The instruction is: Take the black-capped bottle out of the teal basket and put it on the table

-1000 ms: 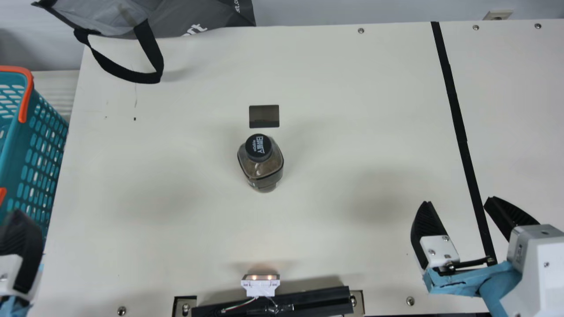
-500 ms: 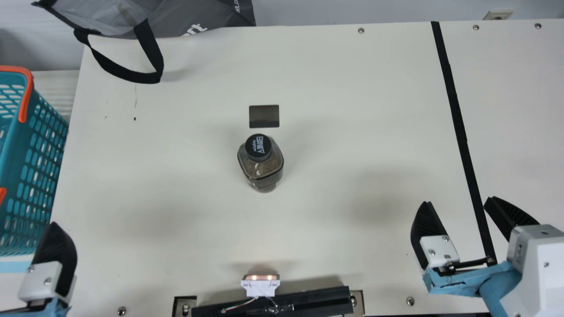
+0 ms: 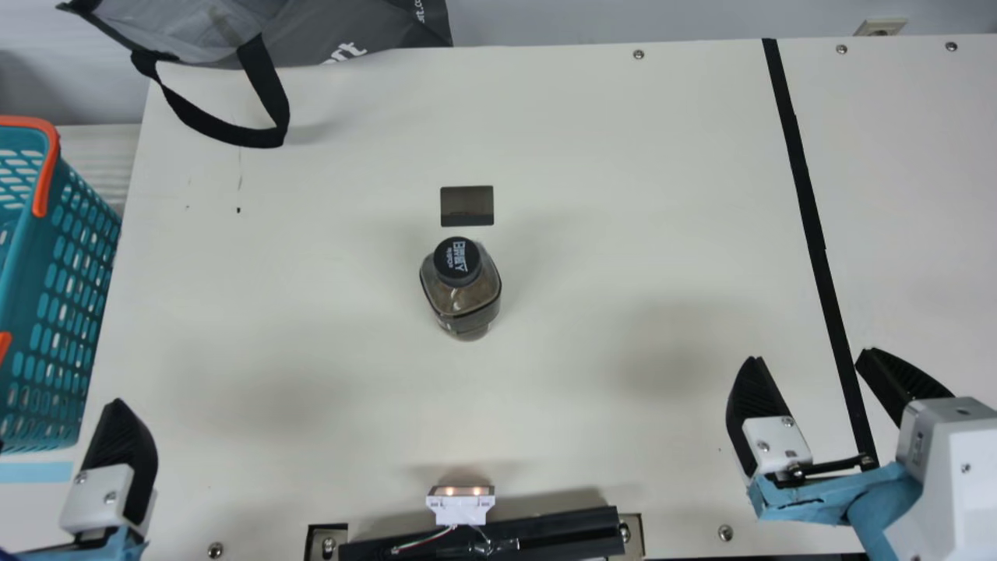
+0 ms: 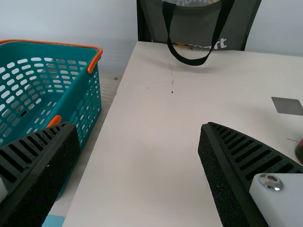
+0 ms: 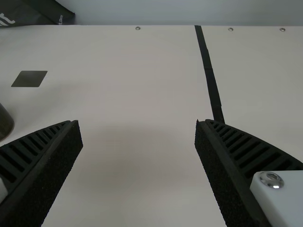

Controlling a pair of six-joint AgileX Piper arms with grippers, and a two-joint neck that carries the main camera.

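Cream table (image 3: 584, 140), under both sets of jaws. Teal basket (image 3: 23, 273), orange-handled, left of and beyond the left jaws. Left gripper (image 3: 107, 475), right gripper (image 3: 810, 354): jaws spread wide. Black-capped bottle (image 3: 461, 288), upright on table, between and beyond both jaw pairs.

At your far left stands a grey bag (image 3: 366, 27), its black strap (image 3: 267, 86) looping forward. A dark rectangle (image 3: 466, 206) lies near the middle, and a strip of black tape (image 3: 796, 156) runs down the right side. At your near edge, a small white fixture (image 3: 459, 509) shows two glowing spots.
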